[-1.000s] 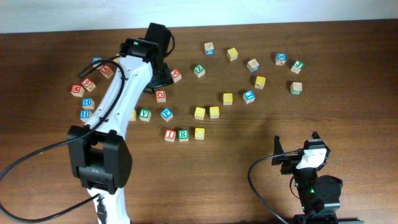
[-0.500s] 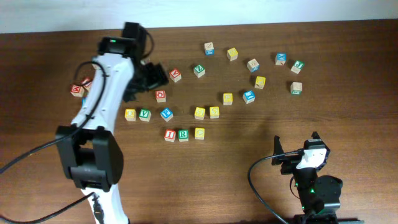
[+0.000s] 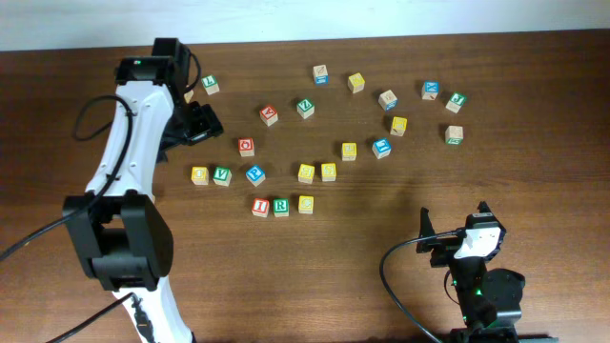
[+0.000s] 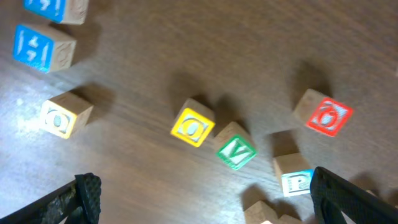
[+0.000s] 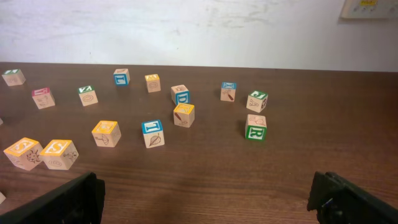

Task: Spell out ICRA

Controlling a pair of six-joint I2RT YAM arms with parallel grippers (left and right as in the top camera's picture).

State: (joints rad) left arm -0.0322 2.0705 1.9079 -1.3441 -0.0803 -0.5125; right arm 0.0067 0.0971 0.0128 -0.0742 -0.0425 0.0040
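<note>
The red A cube (image 3: 270,115) sits rightward of the released, empty left jaws, far from the likewise released right jaws.

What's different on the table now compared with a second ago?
The left gripper swung leftward in the overhead view, open and empty, uncovering a green cube. No cube moved: red I, green R and yellow cube stay in their row. The right gripper stayed put.
</note>
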